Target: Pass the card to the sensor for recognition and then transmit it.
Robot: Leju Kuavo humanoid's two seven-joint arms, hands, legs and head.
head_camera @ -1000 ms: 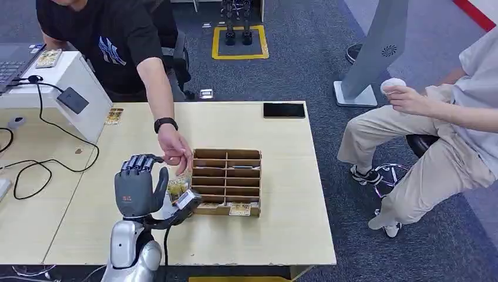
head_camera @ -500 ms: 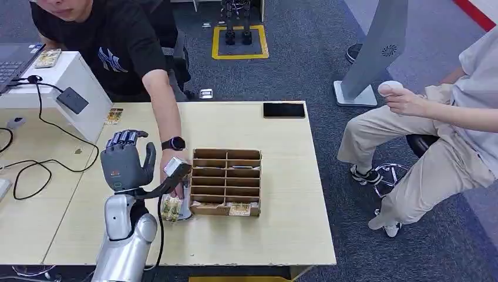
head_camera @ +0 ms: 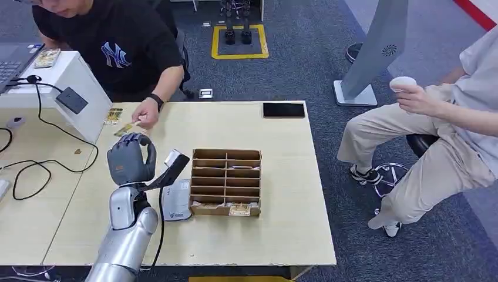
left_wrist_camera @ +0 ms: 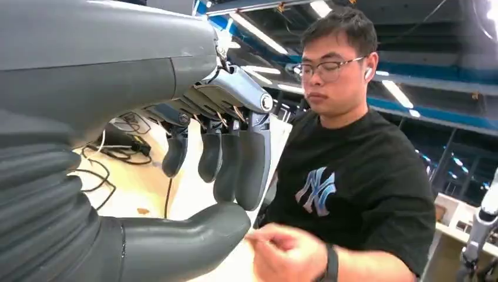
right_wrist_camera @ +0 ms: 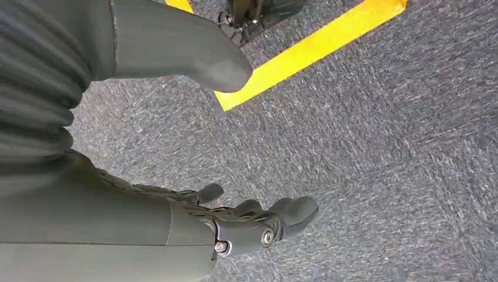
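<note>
Left hand (head_camera: 130,160) is up above the table (head_camera: 282,229), near its left part, palm side turned away from the head camera, fingers loosely curled, nothing in them. In the wrist view the fingers (left_wrist_camera: 235,170) hang over the thumb, the nearest reaching down to its tip. A person's hand (head_camera: 145,119) is at the far left edge of the table, pinching a card (head_camera: 123,130) that sits just above the left hand in the head view, not touching it. Another card (head_camera: 113,116) lies at the far left corner, beside the white box with the dark sensor (head_camera: 73,100) on its slanted face. The brown tray (head_camera: 226,181) sits mid-table, well in from every edge, a card (head_camera: 239,208) in its nearest row. A white device (head_camera: 175,200) lies against the tray's left side, under the wrist camera. A phone (head_camera: 283,110) lies along the far edge. The strip of table right of the tray is bare wood, open out to the right edge. Right hand (right_wrist_camera: 235,226) hangs over grey carpet, fingers apart, holding nothing.
</note>
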